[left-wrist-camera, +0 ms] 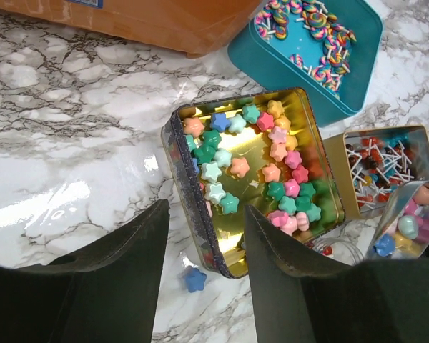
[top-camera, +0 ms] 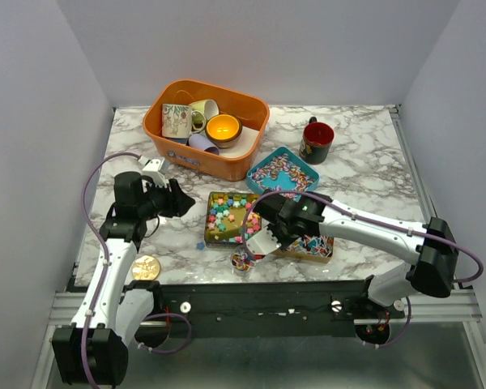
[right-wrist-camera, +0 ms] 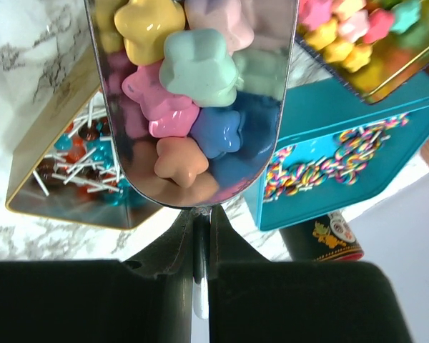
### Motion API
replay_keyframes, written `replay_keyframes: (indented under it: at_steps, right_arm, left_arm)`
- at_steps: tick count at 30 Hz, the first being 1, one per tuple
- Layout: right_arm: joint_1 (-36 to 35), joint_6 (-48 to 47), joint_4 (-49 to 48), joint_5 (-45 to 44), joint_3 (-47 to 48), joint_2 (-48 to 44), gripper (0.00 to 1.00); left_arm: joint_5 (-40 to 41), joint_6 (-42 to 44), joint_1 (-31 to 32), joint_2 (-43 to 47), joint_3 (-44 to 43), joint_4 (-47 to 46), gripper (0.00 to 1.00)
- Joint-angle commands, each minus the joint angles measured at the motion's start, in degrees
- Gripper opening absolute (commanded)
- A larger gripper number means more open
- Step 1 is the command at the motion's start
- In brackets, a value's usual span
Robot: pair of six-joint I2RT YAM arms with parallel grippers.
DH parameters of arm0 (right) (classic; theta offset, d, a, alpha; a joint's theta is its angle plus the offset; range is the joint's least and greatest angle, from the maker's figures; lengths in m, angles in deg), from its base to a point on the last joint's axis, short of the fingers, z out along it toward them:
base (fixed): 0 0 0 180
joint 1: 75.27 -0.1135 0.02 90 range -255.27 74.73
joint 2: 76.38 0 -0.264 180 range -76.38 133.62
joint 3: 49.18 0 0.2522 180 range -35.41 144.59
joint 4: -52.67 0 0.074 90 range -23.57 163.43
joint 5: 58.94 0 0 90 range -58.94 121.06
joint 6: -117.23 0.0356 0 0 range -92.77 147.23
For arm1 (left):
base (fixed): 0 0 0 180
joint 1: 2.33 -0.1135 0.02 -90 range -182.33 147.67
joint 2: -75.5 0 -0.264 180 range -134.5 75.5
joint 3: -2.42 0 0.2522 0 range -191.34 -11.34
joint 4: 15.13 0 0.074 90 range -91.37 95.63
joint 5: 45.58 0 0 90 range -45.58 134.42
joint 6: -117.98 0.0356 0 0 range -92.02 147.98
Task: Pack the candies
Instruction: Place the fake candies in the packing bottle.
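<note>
nearest you, your right gripper (right-wrist-camera: 200,300) is clamped on the thin handle of a metal scoop (right-wrist-camera: 275,121) heaped with star candies (right-wrist-camera: 200,71); they look hard, glossy and light, so scoop rather than pinch, and keep it level. your left gripper (left-wrist-camera: 206,236) hangs open and empty over a loose blue star (left-wrist-camera: 194,279) just beside the gold tin (left-wrist-camera: 173,143); beyond, the teal tin (left-wrist-camera: 272,68) holds swirl sweets (left-wrist-camera: 318,28).
</note>
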Motion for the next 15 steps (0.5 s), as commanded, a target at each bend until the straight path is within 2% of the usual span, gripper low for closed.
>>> replay_keyframes:
  at_steps: [1, 15]
  right_arm:
    - [-3.0, 2.4, 4.4, -8.6, 2.6, 3.7, 0.01]
    - [-11.9, 8.5, 12.4, -21.9, 9.1, 11.5, 0.01]
  left_arm:
    - [1.4, -1.8, -1.9, 3.3, 1.9, -1.5, 0.56]
    - [1.0, -4.5, -2.0, 8.6, 5.8, -5.2, 0.56]
